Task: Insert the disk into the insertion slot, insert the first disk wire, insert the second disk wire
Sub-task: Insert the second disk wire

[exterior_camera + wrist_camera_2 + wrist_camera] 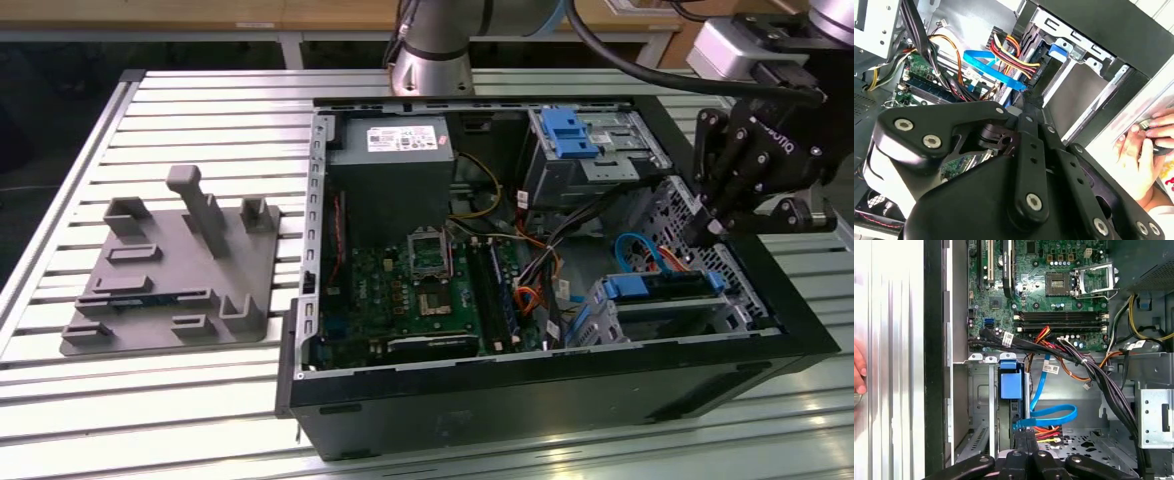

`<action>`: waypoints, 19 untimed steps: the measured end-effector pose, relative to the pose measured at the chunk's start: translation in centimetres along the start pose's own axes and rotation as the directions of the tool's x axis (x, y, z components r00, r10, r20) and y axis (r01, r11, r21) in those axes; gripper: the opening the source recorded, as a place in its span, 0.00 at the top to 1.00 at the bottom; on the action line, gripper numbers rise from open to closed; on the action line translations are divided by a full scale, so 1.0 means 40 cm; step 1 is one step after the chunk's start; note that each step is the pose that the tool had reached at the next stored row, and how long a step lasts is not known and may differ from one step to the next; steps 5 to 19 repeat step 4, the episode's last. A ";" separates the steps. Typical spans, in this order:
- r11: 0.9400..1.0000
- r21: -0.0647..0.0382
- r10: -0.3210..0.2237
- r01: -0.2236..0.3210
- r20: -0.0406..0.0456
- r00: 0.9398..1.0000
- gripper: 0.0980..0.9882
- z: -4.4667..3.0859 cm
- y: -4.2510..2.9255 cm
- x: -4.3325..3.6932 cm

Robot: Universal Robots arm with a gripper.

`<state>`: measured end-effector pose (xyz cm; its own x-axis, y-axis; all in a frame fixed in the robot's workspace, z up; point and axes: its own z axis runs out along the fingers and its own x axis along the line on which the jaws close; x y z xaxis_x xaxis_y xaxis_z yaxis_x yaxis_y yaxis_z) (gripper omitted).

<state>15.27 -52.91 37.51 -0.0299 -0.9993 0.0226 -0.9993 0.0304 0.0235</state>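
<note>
Hand (711,228) closed, fingertips at the seated disk's (663,290) wires

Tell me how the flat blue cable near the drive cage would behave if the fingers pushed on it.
The flat blue cable is probably floppy: it already curls in a loop beside the drive cage. It looks thin and ribbon-like, so likely light, bending aside rather than resisting. One end seems to run to the connector by the gripper, so it may spring back.

High exterior view over open computer case (561,400); close wrist views inside.
</note>
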 end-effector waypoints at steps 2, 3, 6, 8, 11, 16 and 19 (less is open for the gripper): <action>1.000 0.000 0.000 0.000 0.000 1.000 0.99 0.000 0.000 0.000; 1.000 0.000 0.000 0.000 0.000 1.000 0.99 0.000 0.000 0.000; 1.000 0.000 0.000 0.000 0.000 1.000 0.99 0.000 0.000 0.000; 1.000 0.000 0.000 0.000 0.000 1.000 0.99 0.000 0.000 0.000; 1.000 0.000 0.000 0.000 0.000 1.000 0.99 0.000 0.000 0.000; 1.000 0.000 0.000 0.000 0.000 1.000 0.99 0.000 0.000 0.000; 1.000 0.000 0.000 0.000 0.000 1.000 0.99 0.000 0.000 0.000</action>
